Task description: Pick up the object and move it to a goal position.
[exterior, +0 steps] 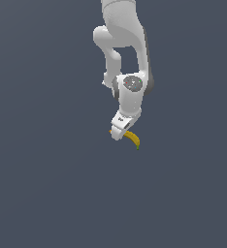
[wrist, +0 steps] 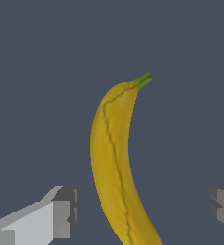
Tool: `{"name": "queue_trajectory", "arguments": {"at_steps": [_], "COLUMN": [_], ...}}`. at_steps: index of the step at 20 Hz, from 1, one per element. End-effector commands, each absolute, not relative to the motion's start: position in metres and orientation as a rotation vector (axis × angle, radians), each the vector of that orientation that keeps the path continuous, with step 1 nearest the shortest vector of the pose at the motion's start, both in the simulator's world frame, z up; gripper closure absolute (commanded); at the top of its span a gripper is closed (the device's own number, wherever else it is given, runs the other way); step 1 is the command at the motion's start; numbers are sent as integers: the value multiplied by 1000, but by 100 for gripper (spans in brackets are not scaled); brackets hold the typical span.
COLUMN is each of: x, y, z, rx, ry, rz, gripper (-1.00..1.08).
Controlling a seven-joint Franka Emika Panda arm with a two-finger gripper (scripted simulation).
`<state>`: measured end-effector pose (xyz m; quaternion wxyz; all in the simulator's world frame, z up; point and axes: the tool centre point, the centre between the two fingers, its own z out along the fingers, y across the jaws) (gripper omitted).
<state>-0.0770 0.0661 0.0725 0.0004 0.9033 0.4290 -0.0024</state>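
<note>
One arm reaches down over a plain dark grey worktop, and there is one banana on show, nothing else lying about. In the exterior view the banana sits just below the white claw, its yellow body curving out from under the claw toward the exterior view's right, ending in a small green tip. A sliver of yellow also pokes out on the claw's other side, so the claw is right over the fruit's middle or stem end.

From the wrist view the claw is spread wide: two fingers, one pale grey finger on one side and a darker one at the opposite edge, with the banana running between them. Neither finger touches the peel; there is clear grey gap on both sides. The banana is closer to the pale finger than to the dark one. A thin dark seam runs along its length, and the green tip points away from the fingers.

Whether the banana rests on the worktop or not, I cannot tell.
</note>
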Motion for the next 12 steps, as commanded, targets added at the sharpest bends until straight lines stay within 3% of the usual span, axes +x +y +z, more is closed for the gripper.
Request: {"name": "queue_trajectory", "arguments": {"at_steps": [1,12], "x": [-80,-82], "y": [68,70], "z": [70,62], "rx": [2814,2801], "ry": [1396,1422], "rz": [-3,-1], "gripper": [-92,-92]}}
